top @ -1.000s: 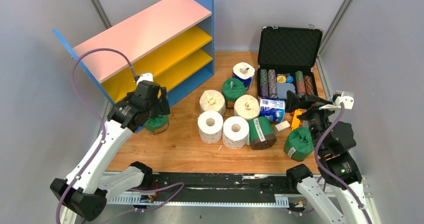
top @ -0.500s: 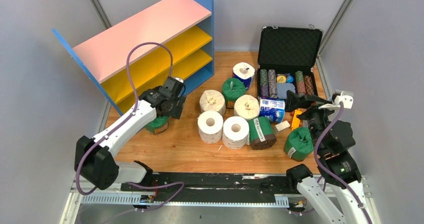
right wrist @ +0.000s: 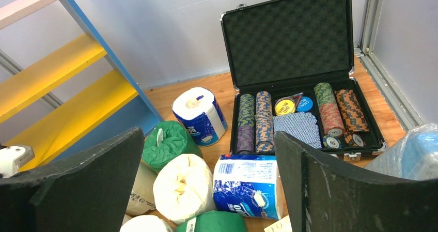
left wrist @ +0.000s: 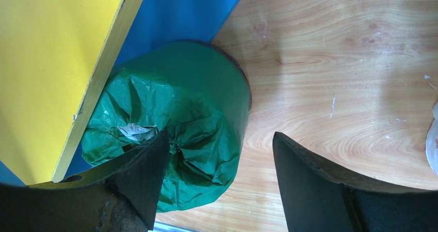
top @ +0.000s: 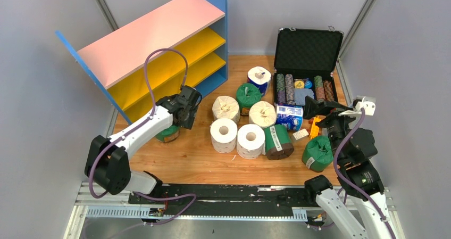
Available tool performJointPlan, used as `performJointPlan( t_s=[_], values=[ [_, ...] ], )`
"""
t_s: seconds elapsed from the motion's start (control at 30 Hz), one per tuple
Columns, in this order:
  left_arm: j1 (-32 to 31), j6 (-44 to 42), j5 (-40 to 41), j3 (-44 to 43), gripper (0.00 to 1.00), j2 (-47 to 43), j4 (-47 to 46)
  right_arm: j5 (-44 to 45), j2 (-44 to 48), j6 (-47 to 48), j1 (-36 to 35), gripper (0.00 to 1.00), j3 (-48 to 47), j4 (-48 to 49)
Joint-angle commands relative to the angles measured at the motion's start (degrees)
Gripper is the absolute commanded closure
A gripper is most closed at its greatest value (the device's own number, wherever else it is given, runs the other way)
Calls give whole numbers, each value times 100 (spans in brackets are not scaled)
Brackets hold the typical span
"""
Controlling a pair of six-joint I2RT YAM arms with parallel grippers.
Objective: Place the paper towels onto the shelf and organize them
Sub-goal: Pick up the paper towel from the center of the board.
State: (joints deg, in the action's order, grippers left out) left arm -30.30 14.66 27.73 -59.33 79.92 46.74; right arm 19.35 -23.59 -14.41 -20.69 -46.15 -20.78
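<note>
1. Left gripper (left wrist: 217,175) hangs over a green roll (left wrist: 173,139) beside the shelf (top: 159,42), jaws apart with nothing clamped; one finger overlaps the crumpled top and the other stands over bare table (left wrist: 335,77) — likely lining up a grasp.
2. That roll sits on the table against the shelf's blue base, not on a board.
3. Right gripper (right wrist: 206,180) waits spread wide and empty above the other rolls (top: 250,127), clustered mid-table beside the black case (top: 308,47) — none shelved yet.

The wooden table (top: 202,159) is occupied at upper left by the shelf (top: 154,34). Paper towels (top: 250,140) are clustered at centre, and an open black case (top: 308,50) is set at upper right.
</note>
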Motion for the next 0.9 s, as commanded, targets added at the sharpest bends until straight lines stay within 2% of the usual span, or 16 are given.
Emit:
performJointPlan(
  t_s=[0.0,0.33,0.4,0.47,0.53,0.67,0.73,0.87],
  values=[
    [33,298,139,104,20,122,-49,4,0,35,24,0,-105,-15],
    [57,664,499,-31,23,460,175,50,66,29,26,0,-83,-15],
    [59,653,495,-56,29,419,176,49,58,26,17,0,-87,-14],
    [52,571,419,-85,39,352,121,51,63,33,21,0,-87,-21],
    [55,372,262,-144,51,300,40,57,58,35,20,0,-87,-17],
    [55,-168,-102,-378,65,321,-127,77,72,35,16,0,-87,-20],
    [64,-534,-227,-487,70,338,-232,87,77,40,21,0,-82,-15],
    [218,-823,-506,-659,72,394,-349,124,110,53,20,0,-74,-21]
  ],
)
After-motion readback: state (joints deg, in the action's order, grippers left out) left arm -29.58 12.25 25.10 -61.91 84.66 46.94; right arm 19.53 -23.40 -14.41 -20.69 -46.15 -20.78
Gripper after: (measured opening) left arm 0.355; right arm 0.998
